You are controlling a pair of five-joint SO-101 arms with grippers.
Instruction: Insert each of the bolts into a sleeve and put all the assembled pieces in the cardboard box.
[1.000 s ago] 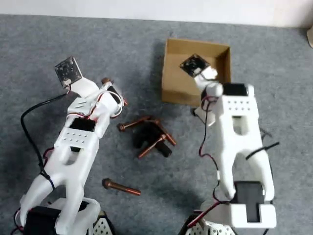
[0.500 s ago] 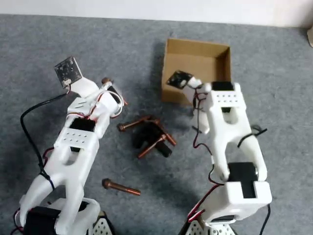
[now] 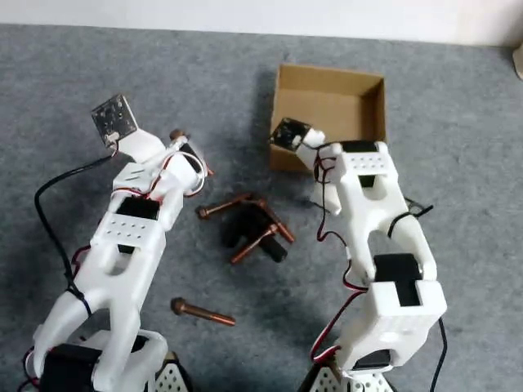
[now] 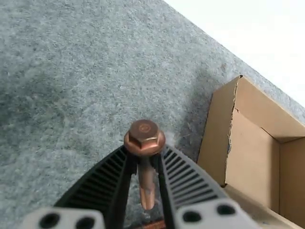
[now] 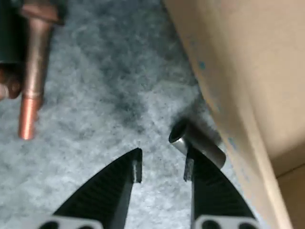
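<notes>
Left fingers pinching bolt, head protruding

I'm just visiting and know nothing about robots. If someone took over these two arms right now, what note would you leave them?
Left claw: shut on a bolt, gripping its shank.
Right claw: open and empty, just short of a sleeve lying against the cardboard box outer wall.
More bolts and black sleeves lie in a pile in the middle; a lone bolt lies apart from it.
Done: no assembled piece seen in the box.
Left: sleeve every bolt, then box them all.
</notes>
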